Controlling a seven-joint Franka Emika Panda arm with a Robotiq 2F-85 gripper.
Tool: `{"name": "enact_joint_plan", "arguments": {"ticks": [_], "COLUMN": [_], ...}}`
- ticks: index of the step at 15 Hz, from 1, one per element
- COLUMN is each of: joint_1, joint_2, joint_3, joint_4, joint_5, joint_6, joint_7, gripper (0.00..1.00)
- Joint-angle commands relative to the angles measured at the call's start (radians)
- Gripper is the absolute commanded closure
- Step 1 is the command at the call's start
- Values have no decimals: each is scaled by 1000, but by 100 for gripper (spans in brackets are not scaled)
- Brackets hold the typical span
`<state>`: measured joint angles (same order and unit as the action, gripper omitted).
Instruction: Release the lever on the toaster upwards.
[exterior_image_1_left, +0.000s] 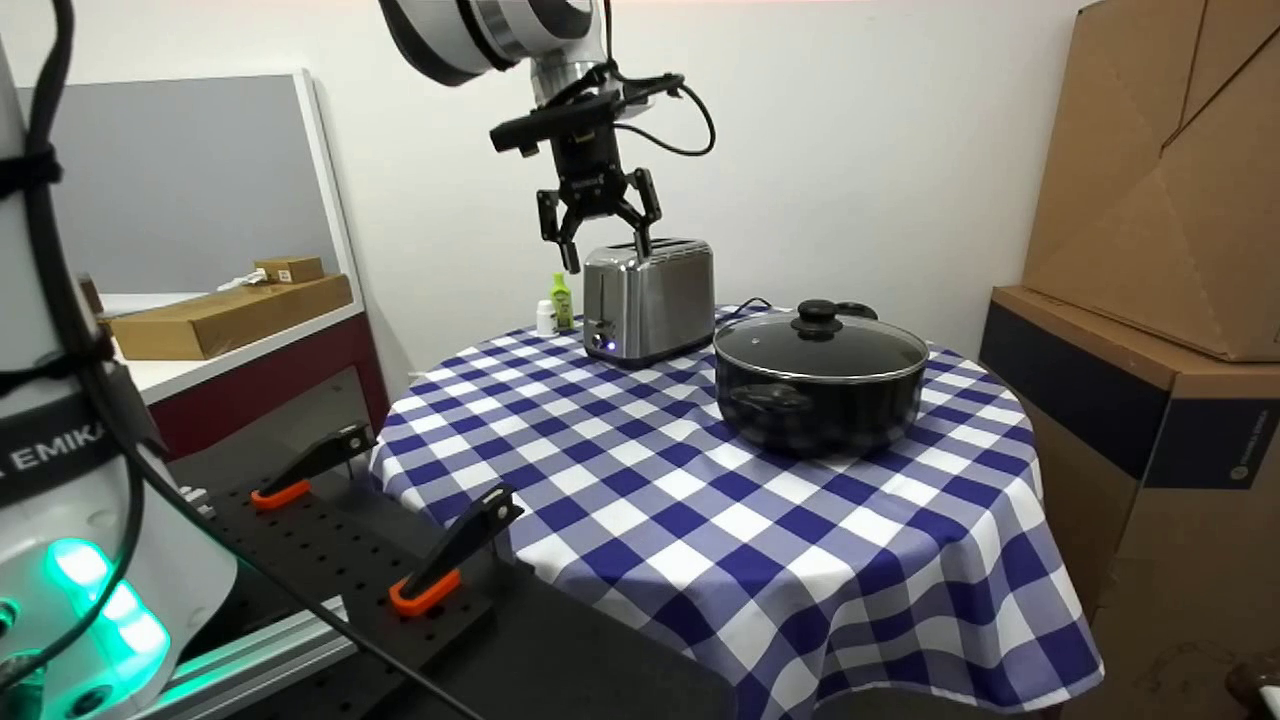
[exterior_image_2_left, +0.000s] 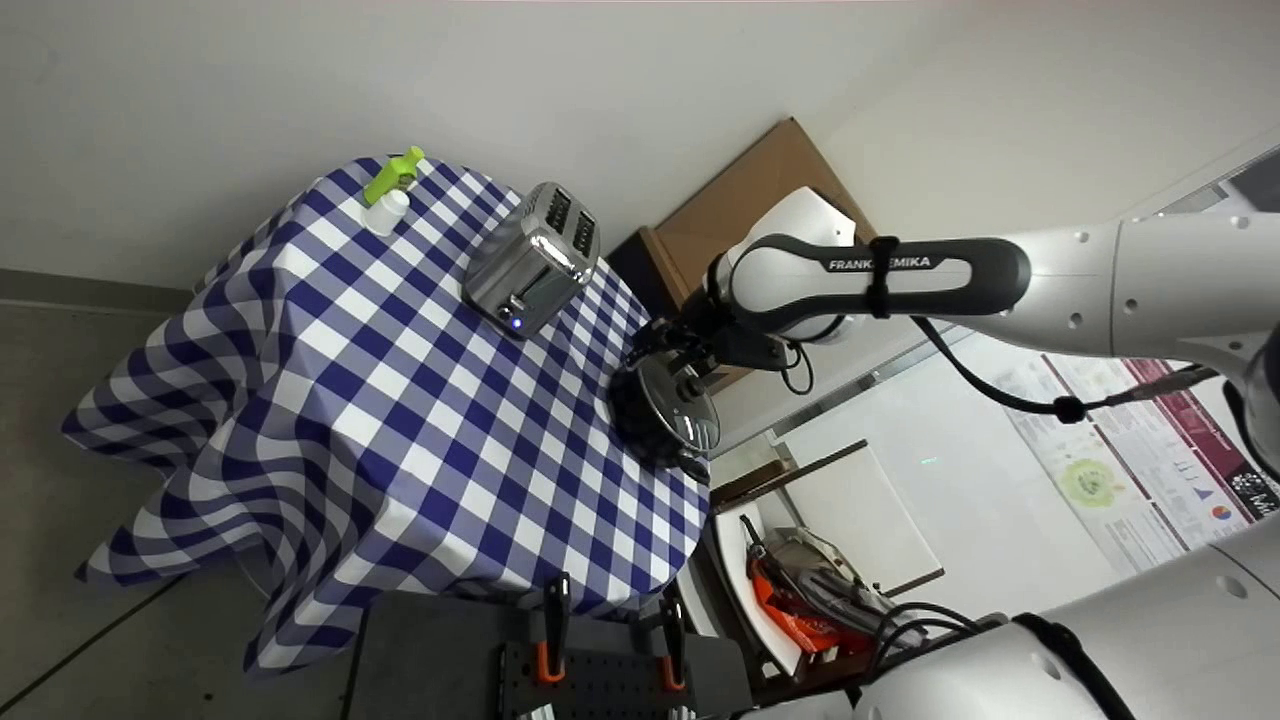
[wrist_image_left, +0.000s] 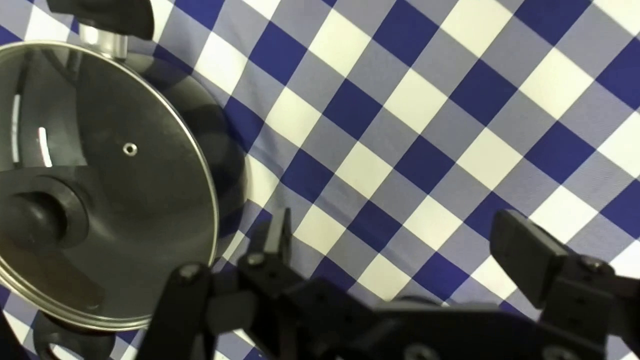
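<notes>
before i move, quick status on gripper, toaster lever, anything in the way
Gripper open, empty, away from the toaster. Lever looks low, blue light lit. Lidded pot off to one side, probably worth giving room.

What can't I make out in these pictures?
Toaster: any markings by its controls, too small in both exterior views.
Green bottle: any writing, likewise too small there.
Pot: inside obscured by its dark, reflective lid in every view; partly cut off by the wrist view's left edge.

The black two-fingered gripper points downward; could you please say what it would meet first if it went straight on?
The gripper would probably meet the blue-and-white checked tablecloth, beside the round black pot with a glass lid; depth is unclear, so side clearance is uncertain.
</notes>
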<state>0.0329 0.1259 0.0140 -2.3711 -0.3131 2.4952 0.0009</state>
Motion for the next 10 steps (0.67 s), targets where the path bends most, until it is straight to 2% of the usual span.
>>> {"name": "enact_joint_plan", "arguments": {"ticks": [1,10], "joint_1": [22,102], "joint_2": [139,360], "joint_3": [-18,-64], "joint_4": [109,232], "joint_5": [-87,-111], "joint_6": [65,289], "joint_7": [56,72], "gripper": [0,0]}}
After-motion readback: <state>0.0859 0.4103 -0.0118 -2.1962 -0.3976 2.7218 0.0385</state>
